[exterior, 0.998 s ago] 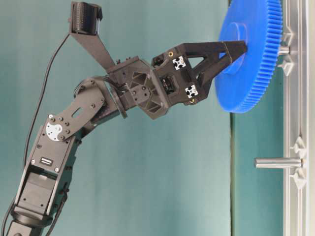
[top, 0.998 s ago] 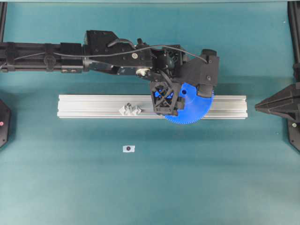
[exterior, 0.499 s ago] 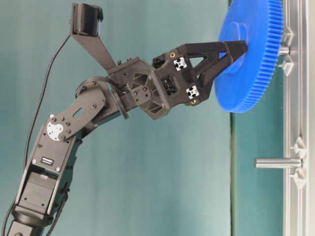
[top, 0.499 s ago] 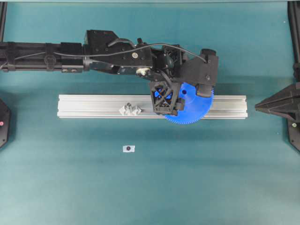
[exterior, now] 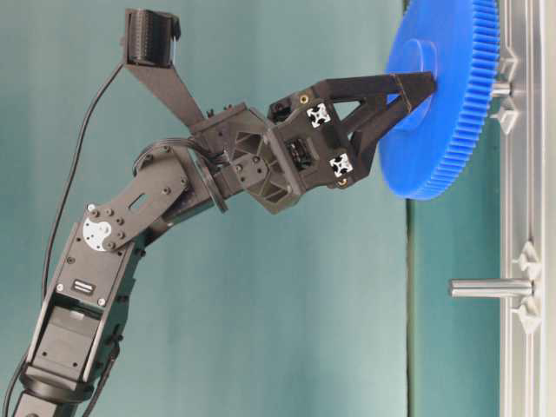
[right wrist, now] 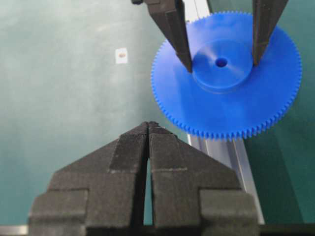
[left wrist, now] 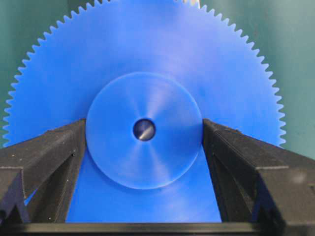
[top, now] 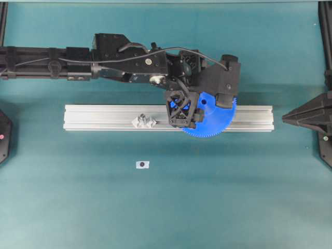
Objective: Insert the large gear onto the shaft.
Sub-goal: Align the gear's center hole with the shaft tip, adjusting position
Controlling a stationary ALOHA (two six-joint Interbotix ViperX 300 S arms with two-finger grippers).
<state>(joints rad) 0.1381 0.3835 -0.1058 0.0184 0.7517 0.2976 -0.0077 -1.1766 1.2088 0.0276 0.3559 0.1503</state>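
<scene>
Aluminium rail (top: 104,118) lying lengthwise across the teal counter (top: 166,207), seen from overhead; a small white marker (top: 142,164) lies on the counter in front of it. On the rail, left of centre, a spare pin (exterior: 489,287) stands on its clear mount (top: 143,122), bare and well apart from the gear. To its right, the left end effector (exterior: 417,94) reaches in from the left arm and grips the large gear (top: 215,120) by its raised round hub, one finger (left wrist: 59,147) pressed against each side of the hub. The large gear sits over the rail, its face parallel to the rail's top; in the table-level view the shaft (exterior: 500,89) shows as a short grey stub between the gear's underside and the rail, and in the left wrist view a grey metal tip is visible inside the centre hole. How far the shaft has entered cannot be told. At far right, the right end effector (right wrist: 148,129) rests clear of the rail, its fingers closed together and holding nothing.
</scene>
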